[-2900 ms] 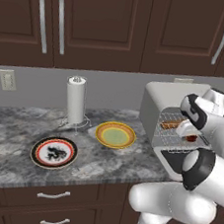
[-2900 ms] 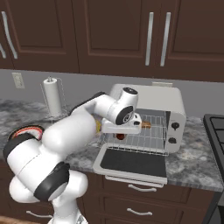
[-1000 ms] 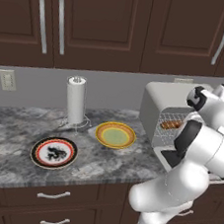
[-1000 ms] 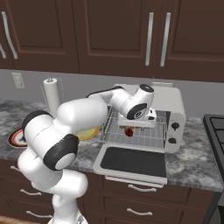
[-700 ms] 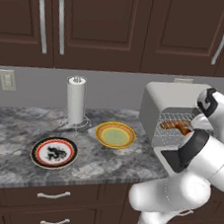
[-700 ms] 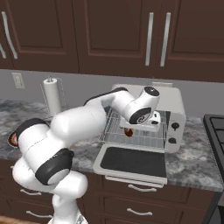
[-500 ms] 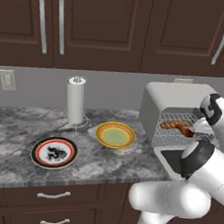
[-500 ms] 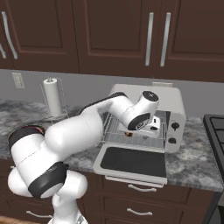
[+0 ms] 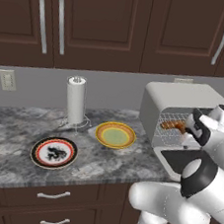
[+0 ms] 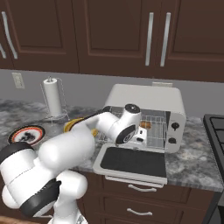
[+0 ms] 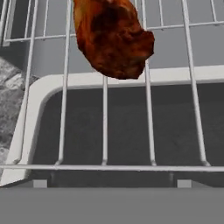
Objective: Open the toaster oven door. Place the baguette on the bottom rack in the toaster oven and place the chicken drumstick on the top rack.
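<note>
While the door [image 10: 133, 161] lies dropped flat at 6 o'clock of the oven [image 10: 146, 114], I read the drumstick [image 11: 113, 37] as resting on the wire grid of a rack [image 11: 105, 127] — judged to be the top rack, since the door shows through the wires below it. In the hand view the meat sits at 12 o'clock of the camera, clear of the fingertips, with its long axis running roughly 11 to 5. The jaws are spread wide and pinch nothing; I judge the piece released. The coming move turns on one relation: the drumstick lies straight ahead of the jaws, so any retreat should go back along the hand's own line, away from the rack.

From the right base view I see the gripper [image 10: 141, 133] at the oven mouth, with a small brown piece on the rack at its 1 o'clock. From the left base view I see brown food [image 9: 173, 125] on a rack inside — whether this is the baguette I cannot tell.
</note>
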Tool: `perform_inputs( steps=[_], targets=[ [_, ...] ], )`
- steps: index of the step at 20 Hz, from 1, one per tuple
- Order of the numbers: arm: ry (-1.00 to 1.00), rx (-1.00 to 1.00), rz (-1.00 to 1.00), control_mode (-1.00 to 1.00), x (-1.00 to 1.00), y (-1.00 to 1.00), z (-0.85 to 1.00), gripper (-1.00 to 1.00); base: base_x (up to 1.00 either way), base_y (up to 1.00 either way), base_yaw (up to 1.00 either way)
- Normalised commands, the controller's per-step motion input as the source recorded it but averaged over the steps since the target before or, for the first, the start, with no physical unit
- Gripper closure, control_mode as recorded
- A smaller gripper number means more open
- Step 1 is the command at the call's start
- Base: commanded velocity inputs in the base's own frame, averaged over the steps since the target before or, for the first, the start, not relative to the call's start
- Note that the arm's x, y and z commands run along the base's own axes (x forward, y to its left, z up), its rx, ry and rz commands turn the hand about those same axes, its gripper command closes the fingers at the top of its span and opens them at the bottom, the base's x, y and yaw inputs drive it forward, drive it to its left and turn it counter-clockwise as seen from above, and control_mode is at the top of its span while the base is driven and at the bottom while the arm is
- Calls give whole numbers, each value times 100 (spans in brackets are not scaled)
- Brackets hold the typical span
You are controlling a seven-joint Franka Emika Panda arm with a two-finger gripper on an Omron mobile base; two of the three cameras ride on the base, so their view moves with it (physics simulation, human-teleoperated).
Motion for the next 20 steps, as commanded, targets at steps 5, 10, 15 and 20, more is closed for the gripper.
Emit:
perform_inputs(
  steps=[5, 10, 15, 20],
  targets=[
    [0, -1, -4, -100, 25, 0, -51, -100, 0, 0, 0],
    [-8, 0, 0, -100, 40, -1, -21, -100, 0, 0, 0],
    [13, 0, 0, -100, 64, -8, 6, -100, 0, 0, 0],
    [37, 0, 0, -100, 66, -14, 19, -100, 0, 0, 0]
  ],
)
